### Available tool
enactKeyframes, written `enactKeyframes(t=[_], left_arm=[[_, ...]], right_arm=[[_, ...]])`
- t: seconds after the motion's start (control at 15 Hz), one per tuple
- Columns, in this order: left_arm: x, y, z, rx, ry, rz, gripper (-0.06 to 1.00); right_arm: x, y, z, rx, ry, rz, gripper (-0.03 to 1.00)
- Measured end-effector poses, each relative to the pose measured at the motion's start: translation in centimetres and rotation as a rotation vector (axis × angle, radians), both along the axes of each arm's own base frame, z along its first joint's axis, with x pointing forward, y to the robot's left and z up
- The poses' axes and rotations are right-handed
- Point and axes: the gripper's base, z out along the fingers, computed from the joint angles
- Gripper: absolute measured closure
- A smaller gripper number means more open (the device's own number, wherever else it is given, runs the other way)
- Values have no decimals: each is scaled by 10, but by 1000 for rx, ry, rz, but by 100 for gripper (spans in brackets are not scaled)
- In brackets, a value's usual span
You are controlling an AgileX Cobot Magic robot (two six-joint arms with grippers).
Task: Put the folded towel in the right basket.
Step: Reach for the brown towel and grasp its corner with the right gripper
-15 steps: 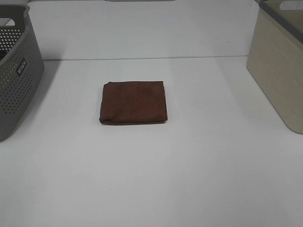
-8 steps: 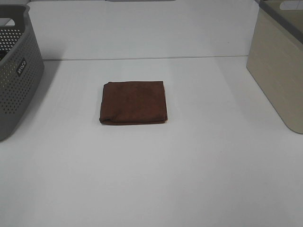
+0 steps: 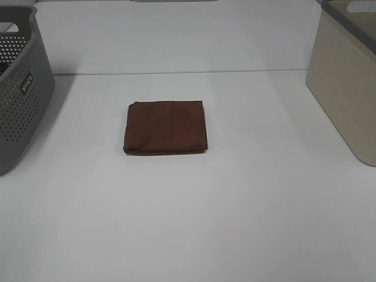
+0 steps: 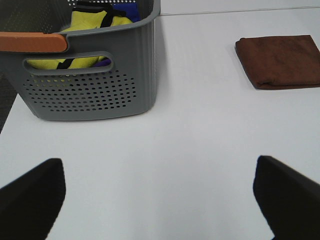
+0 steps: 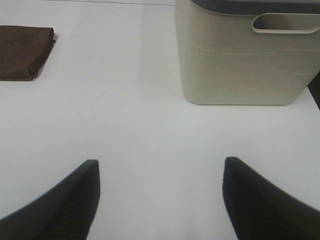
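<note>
A folded brown towel lies flat in the middle of the white table; it also shows in the left wrist view and the right wrist view. The beige right basket stands at the right edge, and in the right wrist view. No gripper shows in the exterior view. My left gripper is open and empty, far from the towel. My right gripper is open and empty, near the beige basket.
A grey perforated basket stands at the left edge; in the left wrist view it holds yellow and blue cloth. A seam runs across the table behind the towel.
</note>
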Motion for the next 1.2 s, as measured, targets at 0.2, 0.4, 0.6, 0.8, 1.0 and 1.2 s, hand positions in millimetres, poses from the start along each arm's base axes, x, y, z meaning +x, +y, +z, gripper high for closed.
enactKeyframes(t=[0.2, 0.4, 0.6, 0.8, 1.0, 1.2], left_arm=[[0, 0, 0, 0, 0, 0, -3], [0, 0, 0, 0, 0, 0, -3], [0, 0, 0, 0, 0, 0, -3], [0, 0, 0, 0, 0, 0, -3], [0, 0, 0, 0, 0, 0, -3], [0, 0, 0, 0, 0, 0, -3]], right_arm=[[30, 0, 27, 4, -20, -7, 30], [81, 1, 61, 26, 9, -7, 30], [147, 4, 84, 61, 114, -2, 30], [204, 6, 93, 74, 199, 0, 30], [266, 9, 95, 83, 341, 18, 30], [340, 31, 82, 96, 473, 114, 30]])
